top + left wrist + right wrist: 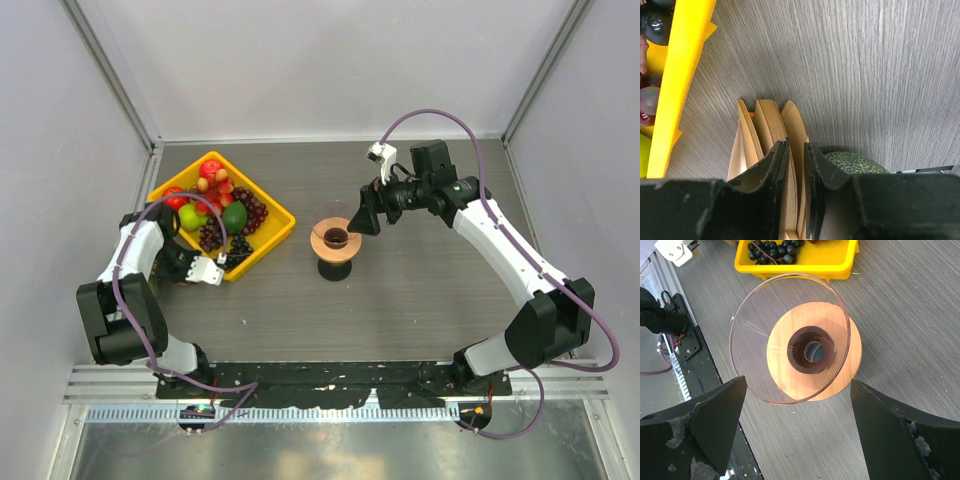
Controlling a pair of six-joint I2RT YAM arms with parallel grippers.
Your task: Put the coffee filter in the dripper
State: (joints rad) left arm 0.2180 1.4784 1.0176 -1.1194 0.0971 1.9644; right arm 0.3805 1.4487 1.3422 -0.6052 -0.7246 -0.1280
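Observation:
The dripper point(335, 240), a clear cone on a light-wood collar and black base, stands mid-table. In the right wrist view its glass rim point(755, 315) and wood collar point(842, 382) lie just ahead of my open, empty right gripper point(797, 382). That gripper point(358, 222) hovers at the dripper's right rim. My left gripper point(796, 165) is nearly closed on a tan coffee filter point(796, 125), the outer sheet of a thick bundle of filters point(767, 125). Some bundle edges also sit between the jaws. In the top view the left gripper point(183, 262) is beside the tray and the filters are hidden.
A yellow tray point(275, 232) of fruit sits left of the dripper; its wall point(682, 75) runs along the left of the left wrist view. A green netted round fruit point(855, 162) lies right of the left fingers. Walls enclose the table.

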